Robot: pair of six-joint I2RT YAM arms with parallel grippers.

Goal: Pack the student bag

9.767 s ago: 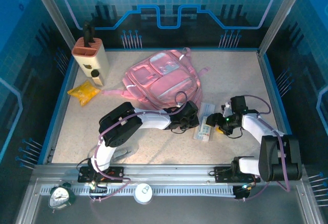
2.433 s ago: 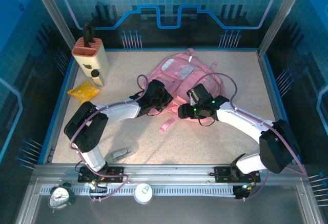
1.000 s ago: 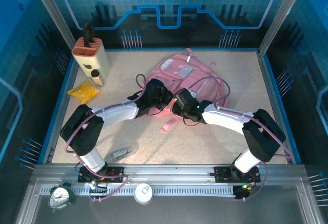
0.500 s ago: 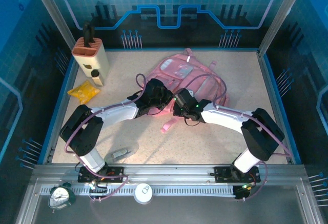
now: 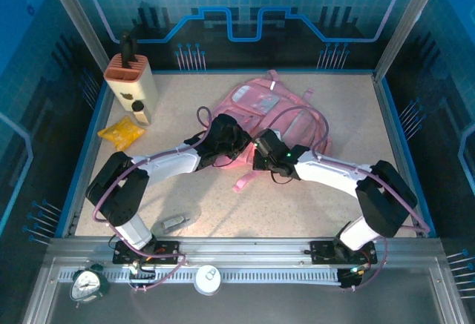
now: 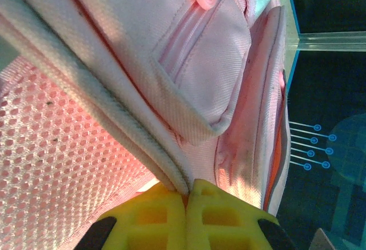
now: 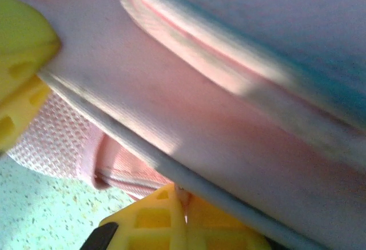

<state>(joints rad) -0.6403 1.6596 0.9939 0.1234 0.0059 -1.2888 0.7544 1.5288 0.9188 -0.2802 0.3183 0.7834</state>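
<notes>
Hiding student bag's [image 5: 271, 107] edge, left tool [image 6: 187, 195] and right tool [image 7: 184, 206] pinch.

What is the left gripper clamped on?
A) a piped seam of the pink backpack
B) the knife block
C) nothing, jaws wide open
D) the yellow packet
A: the left wrist view shows the left gripper pinched shut on a pale piped seam of the pink backpack.

Cool blue light; student bag [image 7: 189, 107] blurred in right wrist view.
</notes>
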